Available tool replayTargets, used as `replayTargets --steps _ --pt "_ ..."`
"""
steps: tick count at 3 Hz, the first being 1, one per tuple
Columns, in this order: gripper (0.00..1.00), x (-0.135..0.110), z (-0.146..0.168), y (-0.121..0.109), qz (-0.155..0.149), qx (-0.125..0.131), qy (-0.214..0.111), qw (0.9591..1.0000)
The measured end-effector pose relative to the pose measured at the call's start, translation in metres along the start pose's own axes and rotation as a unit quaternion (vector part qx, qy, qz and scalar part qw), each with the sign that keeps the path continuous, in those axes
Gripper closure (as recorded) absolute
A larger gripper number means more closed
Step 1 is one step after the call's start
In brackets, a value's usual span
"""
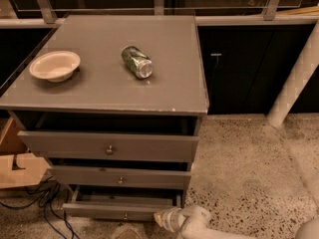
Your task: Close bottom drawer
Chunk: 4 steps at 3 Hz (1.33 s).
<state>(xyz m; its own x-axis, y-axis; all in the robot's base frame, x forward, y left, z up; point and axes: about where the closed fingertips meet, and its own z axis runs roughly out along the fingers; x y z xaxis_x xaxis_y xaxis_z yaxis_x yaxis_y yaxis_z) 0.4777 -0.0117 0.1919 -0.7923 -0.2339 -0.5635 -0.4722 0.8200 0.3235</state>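
The grey cabinet [107, 91] has three drawers. The bottom drawer [117, 210] is pulled out, showing its dark inside and a narrow front panel with a small knob [125, 216]. My white arm reaches in from the bottom right, and its gripper [162, 218] sits at floor level against the right end of the bottom drawer's front. The two drawers above stand slightly out as well, each with a round knob.
A white bowl [55, 65] and a green can [137, 61] lying on its side rest on the cabinet top. Wooden boxes [17, 166] and dark cables [42, 200] lie left of the cabinet. A white post [296, 78] stands at the right on the speckled floor.
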Motion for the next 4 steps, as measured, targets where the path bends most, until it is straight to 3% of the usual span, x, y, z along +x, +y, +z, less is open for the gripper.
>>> replayTargets --steps 1,2,4 --pt "1.00 -0.001 -0.001 0.000 -0.001 0.001 -0.001 1.0000" --pt "1.00 0.060 -0.005 -0.012 0.047 -0.006 0.071 0.9963" --pt "1.00 0.027 0.022 -0.014 0.047 0.005 0.034 0.9983"
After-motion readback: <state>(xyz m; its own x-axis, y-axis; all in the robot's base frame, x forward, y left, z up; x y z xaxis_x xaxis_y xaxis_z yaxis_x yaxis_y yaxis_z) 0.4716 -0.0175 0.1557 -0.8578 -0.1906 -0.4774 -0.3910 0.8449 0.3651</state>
